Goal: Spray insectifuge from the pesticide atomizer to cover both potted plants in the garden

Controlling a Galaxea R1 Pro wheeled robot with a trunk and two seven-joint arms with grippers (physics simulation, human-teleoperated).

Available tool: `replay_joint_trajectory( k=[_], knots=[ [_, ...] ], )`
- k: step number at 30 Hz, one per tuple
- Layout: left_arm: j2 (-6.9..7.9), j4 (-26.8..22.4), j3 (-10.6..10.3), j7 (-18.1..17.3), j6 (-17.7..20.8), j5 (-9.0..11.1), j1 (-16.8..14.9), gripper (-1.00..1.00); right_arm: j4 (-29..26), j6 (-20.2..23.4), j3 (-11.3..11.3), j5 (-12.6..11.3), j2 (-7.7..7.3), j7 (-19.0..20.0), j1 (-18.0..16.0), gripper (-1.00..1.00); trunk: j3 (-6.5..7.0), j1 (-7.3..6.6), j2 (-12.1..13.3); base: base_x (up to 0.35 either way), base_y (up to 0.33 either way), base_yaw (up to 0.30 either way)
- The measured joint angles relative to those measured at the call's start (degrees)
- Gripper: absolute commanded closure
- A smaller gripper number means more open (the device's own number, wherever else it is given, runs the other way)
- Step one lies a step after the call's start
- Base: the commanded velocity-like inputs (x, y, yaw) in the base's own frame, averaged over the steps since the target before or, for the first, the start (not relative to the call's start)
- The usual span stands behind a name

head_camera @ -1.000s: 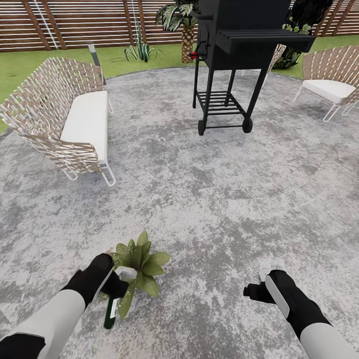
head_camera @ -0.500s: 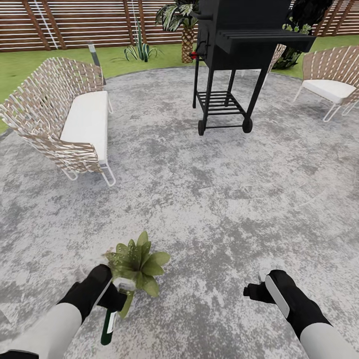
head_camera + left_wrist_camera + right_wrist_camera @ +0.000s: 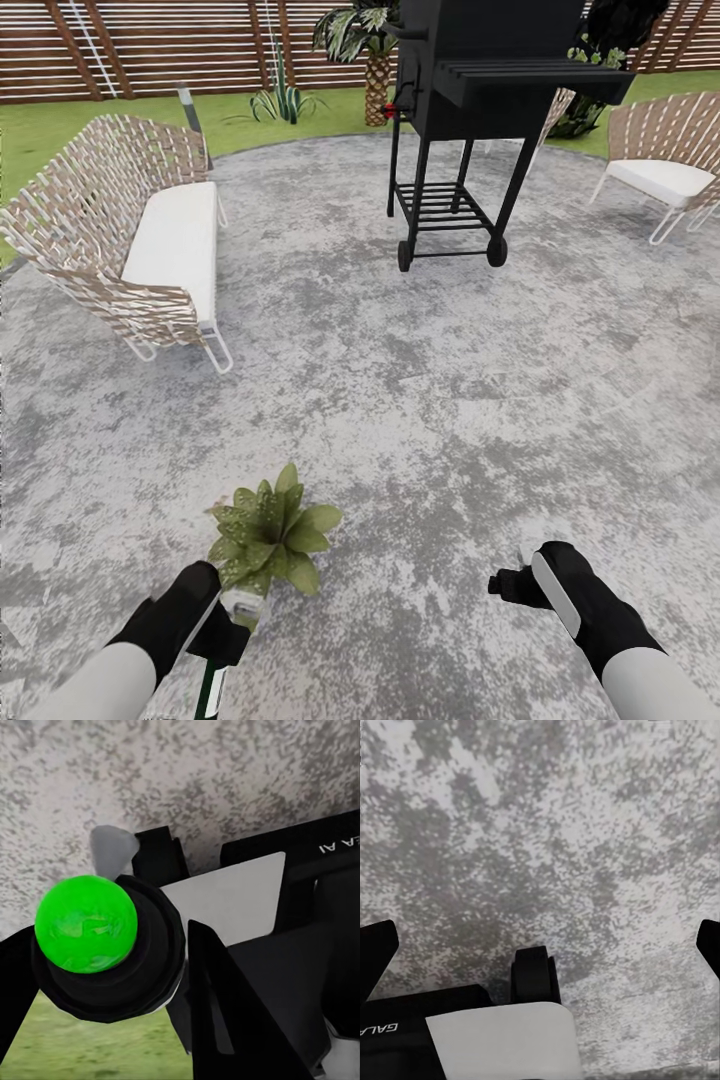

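Observation:
A potted plant (image 3: 270, 535), a small rosette of speckled green leaves, stands on the grey stone patio (image 3: 420, 400) just ahead of my left hand. My left gripper (image 3: 228, 622) is shut on the pesticide atomizer (image 3: 210, 690), whose dark green body with a white label hangs down to the view's lower edge, close to the plant's near leaves. In the left wrist view the atomizer (image 3: 86, 924) appears end-on as a bright green round inside a black collar. My right gripper (image 3: 508, 585) hovers open over bare patio, its fingertips (image 3: 376, 954) wide apart.
A wicker loveseat (image 3: 130, 240) stands at the left, a black grill (image 3: 460, 120) ahead, and a wicker chair (image 3: 665, 160) at the right. Beyond them are lawn, a grey bollard lamp (image 3: 190, 110), an agave (image 3: 285, 100), a palm (image 3: 370, 60) and the slatted fence (image 3: 150, 50).
My left arm has drawn back toward me with the atomizer, from among the plant's leaves to just short of them. The right arm has not moved.

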Motion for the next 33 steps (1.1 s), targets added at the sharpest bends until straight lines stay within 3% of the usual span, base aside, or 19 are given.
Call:
replay_joint_trajectory(
  k=[13,22,33],
  knots=[
    [-0.02,-0.05,-0.09,0.09,0.18,-0.17,-0.15,1.00,-0.06,0.00,0.01,0.07,0.00,0.00,-0.01,-1.00,-0.76,0.00,0.00,0.000,0.000,0.199],
    [-0.18,-0.11,-0.14,0.02,0.28,-0.18,-5.15,1.00,-0.08,0.00,0.00,0.05,-0.02,0.00,0.00,-1.00,-1.10,0.00,0.00,0.000,0.000,0.097],
    [-0.09,-0.10,0.15,-0.02,0.12,-0.11,-3.43,1.00,-0.01,0.03,-0.02,0.08,-0.08,-0.04,0.00,-1.00,-1.22,0.01,0.00,-0.033,-0.094,0.076]
  ],
)
